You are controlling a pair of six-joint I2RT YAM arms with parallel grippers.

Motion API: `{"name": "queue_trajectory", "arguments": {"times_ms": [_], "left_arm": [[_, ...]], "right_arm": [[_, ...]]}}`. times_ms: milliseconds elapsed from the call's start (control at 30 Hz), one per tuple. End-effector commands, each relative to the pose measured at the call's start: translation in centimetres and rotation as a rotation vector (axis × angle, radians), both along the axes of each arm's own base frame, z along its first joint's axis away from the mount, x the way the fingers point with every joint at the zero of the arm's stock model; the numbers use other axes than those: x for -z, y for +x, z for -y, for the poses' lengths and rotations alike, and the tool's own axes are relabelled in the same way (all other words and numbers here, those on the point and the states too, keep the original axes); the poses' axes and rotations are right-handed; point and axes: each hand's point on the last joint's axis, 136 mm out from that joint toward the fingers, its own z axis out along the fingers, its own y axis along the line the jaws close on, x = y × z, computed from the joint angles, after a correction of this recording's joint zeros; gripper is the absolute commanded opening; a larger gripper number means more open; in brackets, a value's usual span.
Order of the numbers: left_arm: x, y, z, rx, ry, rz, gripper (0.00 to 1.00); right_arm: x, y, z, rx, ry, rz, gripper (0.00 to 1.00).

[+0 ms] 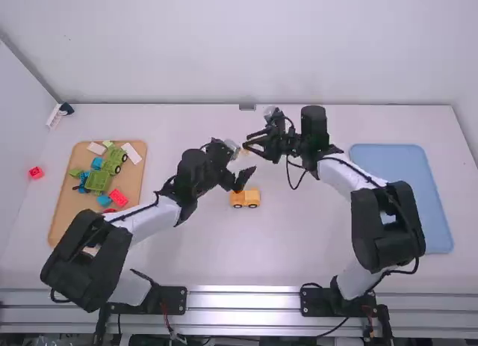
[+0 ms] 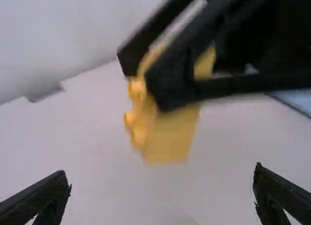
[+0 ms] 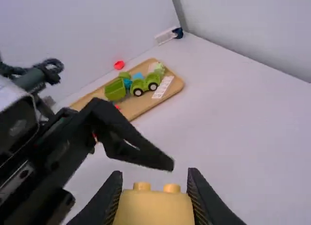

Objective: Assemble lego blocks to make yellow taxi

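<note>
My right gripper (image 1: 254, 146) is over the middle of the table; in the right wrist view the same gripper (image 3: 155, 196) is shut on a yellow block (image 3: 153, 208) with studs. That yellow block (image 2: 170, 132) also appears in the left wrist view, between the right gripper's black fingers. My left gripper (image 1: 243, 178) stands open just nearer the camera; in the left wrist view this gripper (image 2: 163, 196) has nothing between its widely spread fingers. Below it on the table, a yellow wheeled car base (image 1: 245, 198) rests upright.
At the left lies a wooden tray (image 1: 60, 204) with green, blue, red and white pieces. A red block (image 1: 36, 173) sits left of it. At the right is a blue tray (image 1: 407, 189).
</note>
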Motion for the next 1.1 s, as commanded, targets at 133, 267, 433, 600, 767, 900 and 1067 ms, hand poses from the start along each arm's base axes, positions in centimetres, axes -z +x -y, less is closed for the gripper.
{"name": "queue_trajectory", "arguments": {"times_ms": [133, 267, 433, 600, 767, 900, 1067], "left_arm": [[-6.3, -5.0, 1.7, 0.567, -0.114, 0.072, 0.99], [-6.1, -5.6, 1.9, 0.671, -0.145, 0.052, 0.99], [-5.2, -5.5, 2.3, 0.681, -0.150, 0.020, 0.95], [-4.9, -5.4, 2.0, 0.671, -0.151, 0.009, 0.81], [-5.1, -4.7, 1.2, 0.647, -0.152, 0.015, 0.70], [-5.5, -5.1, 0.8, 0.679, -0.168, 0.037, 0.60], [-5.6, -5.2, 0.8, 0.695, -0.165, 0.059, 0.55]], "right_arm": [[-4.1, -2.9, 0.3, -0.264, 0.058, 0.253, 0.08], [-3.5, -4.8, -1.0, -0.343, 0.038, 0.309, 0.08], [-3.4, -5.5, -1.5, -0.367, 0.040, 0.315, 0.04], [-3.6, -5.6, -1.5, -0.374, 0.054, 0.316, 0.04], [-3.6, -5.0, -0.7, -0.352, 0.052, 0.314, 0.04], [-3.7, -5.1, -0.7, -0.353, 0.057, 0.308, 0.04], [-3.7, -5.1, -0.7, -0.353, 0.057, 0.307, 0.04]]}}
